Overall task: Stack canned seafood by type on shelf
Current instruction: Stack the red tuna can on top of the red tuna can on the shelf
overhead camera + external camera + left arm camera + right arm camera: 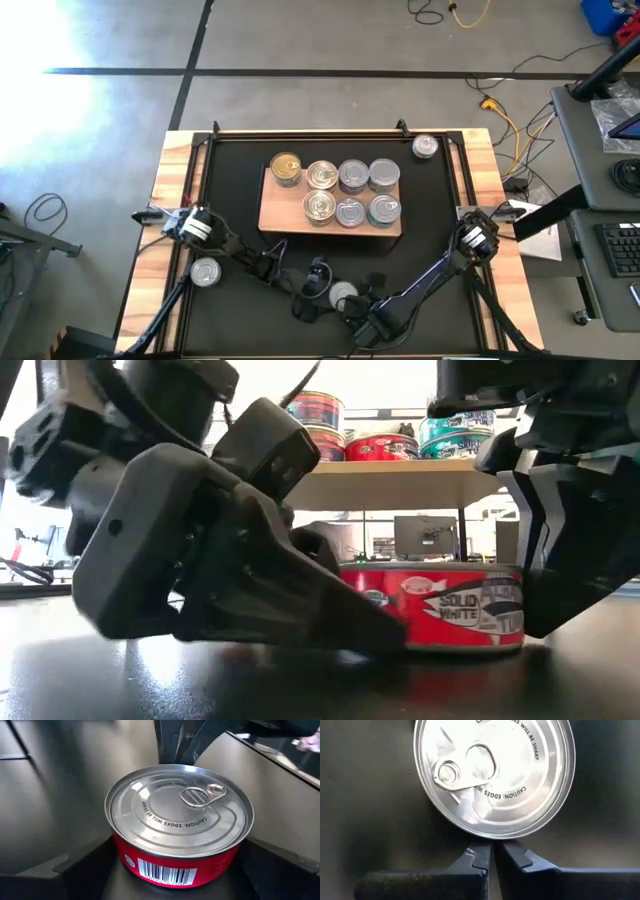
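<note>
Low in the frame, the short round red-labelled silver tin (343, 294) sits between the wide left tool (322, 291) and the closed right tool (362, 300); rigid, slick, likely dense, best gripped across its sidewall

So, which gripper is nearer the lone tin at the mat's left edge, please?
Left. The left gripper is to the lone tin's right, straddling a red tin; the right gripper lies beyond that tin.

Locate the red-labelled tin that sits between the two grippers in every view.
High view: the red-labelled tin lies on the black mat near the front edge, between both grippers.
Low view: centre right, red side showing, on the mat.
Left wrist view: fills the centre, flanked by open fingers.
Right wrist view: top centre, just beyond the shut fingers.
Shared landmark: its silver pull-tab lid.
</note>
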